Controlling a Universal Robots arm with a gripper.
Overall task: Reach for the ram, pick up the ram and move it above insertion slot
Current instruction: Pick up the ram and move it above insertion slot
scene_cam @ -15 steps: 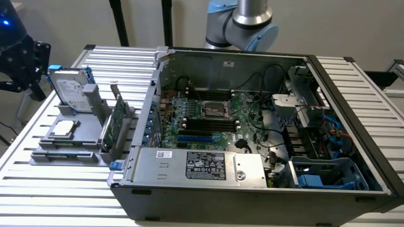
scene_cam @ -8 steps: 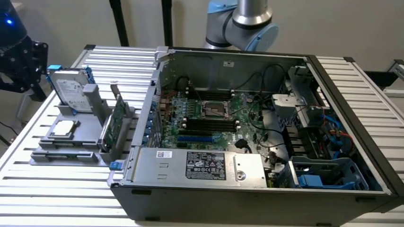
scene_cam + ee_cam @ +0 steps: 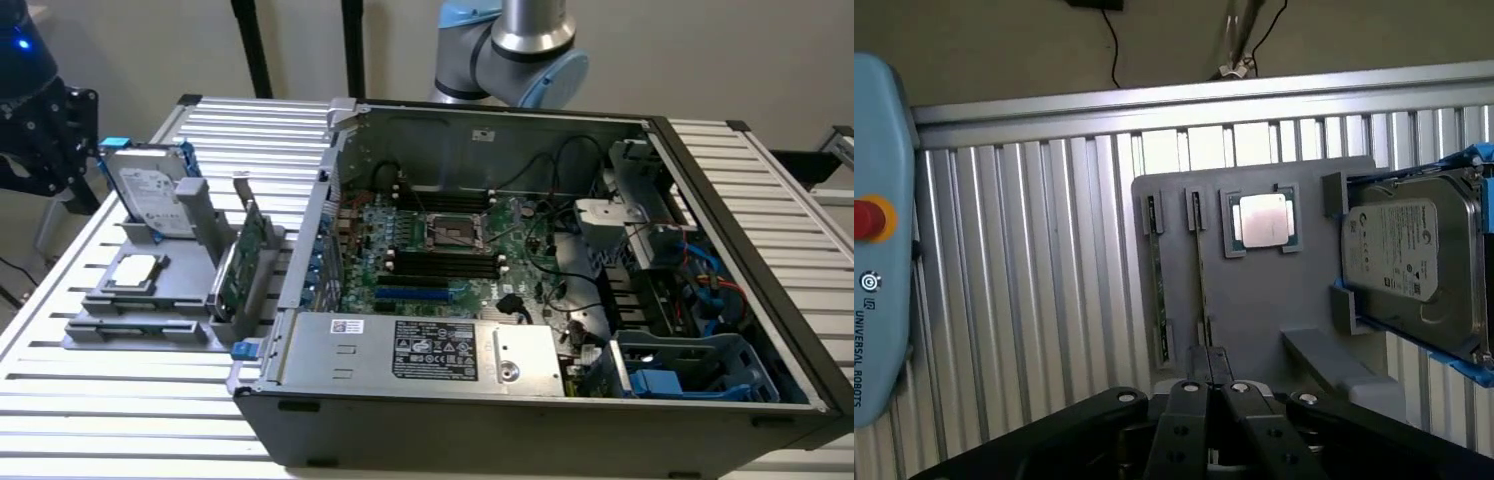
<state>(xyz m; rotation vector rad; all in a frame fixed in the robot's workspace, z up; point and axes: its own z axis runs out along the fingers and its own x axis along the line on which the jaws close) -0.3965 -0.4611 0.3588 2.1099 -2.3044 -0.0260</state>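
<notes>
Prob. light, stiff but fragile, ram [image 3: 1200,262] stands on edge in a gray holder [image 3: 1274,300] slot, so pinch flat faces mid-length, gently; gripper [image 3: 1211,352] by holder's edge looks shut, empty.

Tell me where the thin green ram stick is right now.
In the wrist view, the thin green ram stick stands edge-on in the grey holder tray, beside the square silver processor chip.

2 ram [image 3: 1200,270], 1 CPU [image 3: 1267,220], 1 HDD [image 3: 1409,255], 1 PC case [image 3: 534,425].
</notes>
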